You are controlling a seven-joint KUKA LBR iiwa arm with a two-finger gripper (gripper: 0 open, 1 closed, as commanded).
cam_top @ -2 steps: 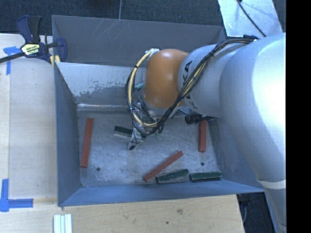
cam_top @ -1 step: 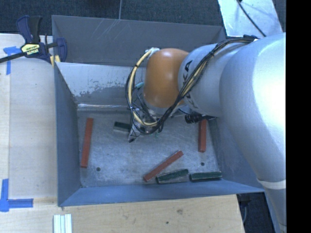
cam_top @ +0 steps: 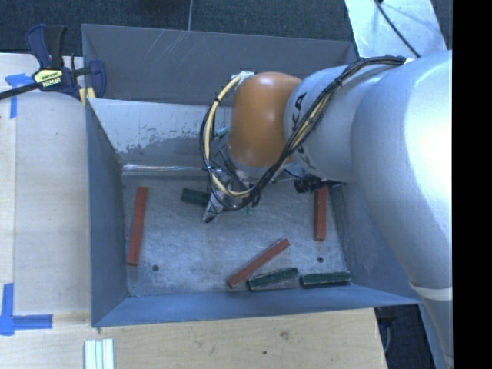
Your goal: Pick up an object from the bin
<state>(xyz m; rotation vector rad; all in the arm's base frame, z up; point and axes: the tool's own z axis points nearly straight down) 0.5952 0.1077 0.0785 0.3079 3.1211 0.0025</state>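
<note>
Dark green stick lies in the upper middle of the bin, just left of the hand. Whether the hand is open or closed, I cannot tell. The stick is probably light, stiff and smooth, so it is best pinched across its narrow width at mid-length.

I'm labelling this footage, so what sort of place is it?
Probably a robot-grasping test rig in a lab: a large robot arm over a grey metal bin holding loose red-brown sticks and dark green sticks.
</note>
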